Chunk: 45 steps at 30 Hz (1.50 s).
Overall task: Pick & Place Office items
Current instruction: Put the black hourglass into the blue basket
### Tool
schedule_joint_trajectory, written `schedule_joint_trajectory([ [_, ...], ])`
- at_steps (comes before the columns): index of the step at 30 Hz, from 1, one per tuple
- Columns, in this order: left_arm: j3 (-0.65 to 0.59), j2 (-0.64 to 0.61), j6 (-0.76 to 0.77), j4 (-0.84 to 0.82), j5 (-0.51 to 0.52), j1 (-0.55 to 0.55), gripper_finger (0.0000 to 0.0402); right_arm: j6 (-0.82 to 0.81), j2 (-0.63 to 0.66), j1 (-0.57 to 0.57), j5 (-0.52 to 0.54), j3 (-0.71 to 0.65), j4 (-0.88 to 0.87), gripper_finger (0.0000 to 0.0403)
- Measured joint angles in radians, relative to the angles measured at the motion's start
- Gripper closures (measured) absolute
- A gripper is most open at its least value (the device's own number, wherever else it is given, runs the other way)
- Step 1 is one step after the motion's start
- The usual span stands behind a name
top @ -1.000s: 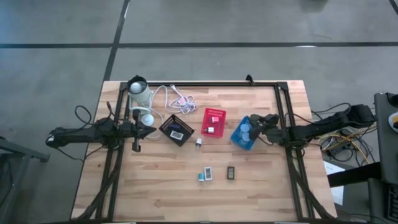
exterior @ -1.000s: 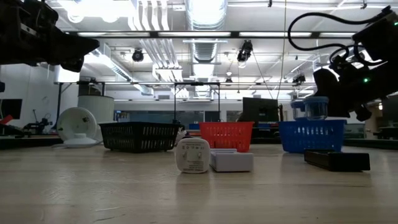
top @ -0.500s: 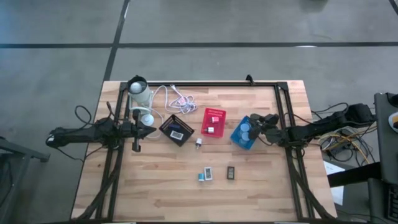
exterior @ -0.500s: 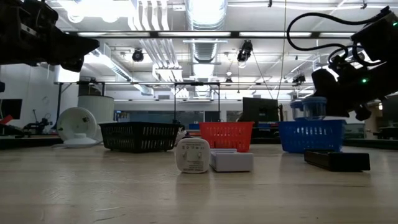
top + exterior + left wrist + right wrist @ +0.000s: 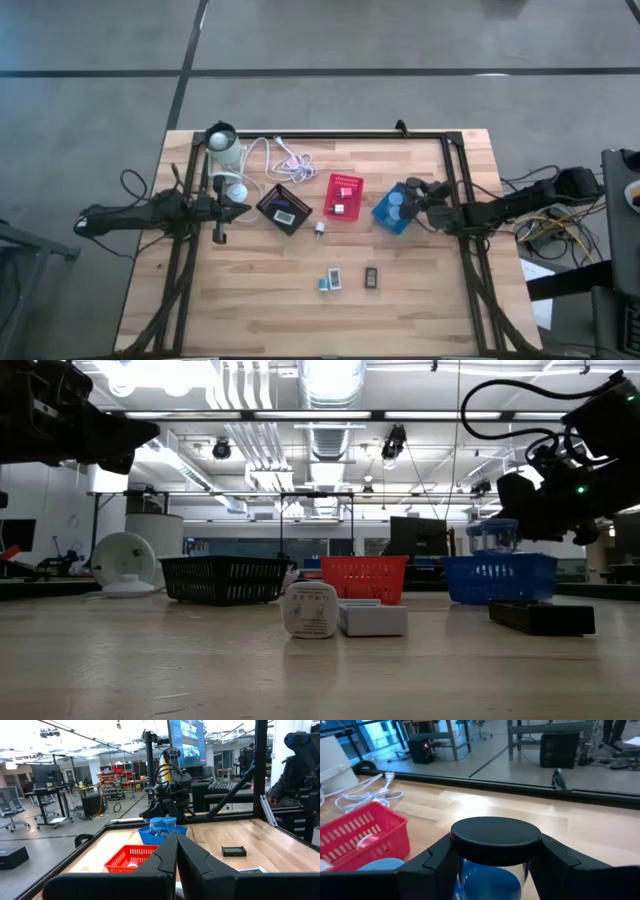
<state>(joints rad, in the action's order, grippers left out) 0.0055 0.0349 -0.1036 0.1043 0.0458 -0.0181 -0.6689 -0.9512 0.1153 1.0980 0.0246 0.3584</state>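
Foreground: white round-cornered block point(image 5: 309, 609) stood upright on the wooden surface point(image 5: 270, 290), touching a flat white block point(image 5: 372, 619) beside it; in the high view these were the small pieces near the surface's front point(image 5: 331, 282).
Black block: a flat dark piece point(image 5: 541, 617) lay just beside them toward the right arm's side, also seen from above point(image 5: 370, 277).
Small white piece: one tiny item point(image 5: 319, 231) sat alone between the front group and the bins.
Black bin: mesh basket point(image 5: 284, 208) held a white-labelled item.
Red bin: mesh basket point(image 5: 343, 196) held small pink and white pieces.
Blue bin: mesh basket point(image 5: 393, 213) held pale-blue round pieces point(image 5: 393, 212).
Right gripper: right gripper point(image 5: 496, 865) hovered over the blue bin's far corner, clamped around a clear blue-tinted round container with a black lid point(image 5: 496, 834).
Left gripper: left gripper point(image 5: 177, 851) waited above the surface beside the black bin, fingers pressed together and empty.
Lamp: white lamp point(image 5: 226, 152) and its cable point(image 5: 280, 158) lay at the far corner on the left arm's side.
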Motion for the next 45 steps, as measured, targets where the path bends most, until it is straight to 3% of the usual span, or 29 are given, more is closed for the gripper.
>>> schedule_joint_trajectory([
  [6,0.0,0.0,0.0,0.0,0.0,0.0,0.039,0.015,0.0,-0.028,-0.094,0.001,0.003,0.0211],
  [17,0.0,0.0,0.001,0.0,0.0,0.0,0.039,0.039,0.0,-0.03,-0.161,0.0,-0.001,0.0211],
  [23,0.0,0.0,0.002,-0.001,-0.001,0.0,0.039,0.045,-0.013,-0.029,-0.206,-0.006,-0.024,0.0189],
  [45,0.0,0.002,0.015,-0.01,0.0,0.0,0.039,0.038,0.055,-0.029,-0.182,-0.002,-0.004,0.0128],
])
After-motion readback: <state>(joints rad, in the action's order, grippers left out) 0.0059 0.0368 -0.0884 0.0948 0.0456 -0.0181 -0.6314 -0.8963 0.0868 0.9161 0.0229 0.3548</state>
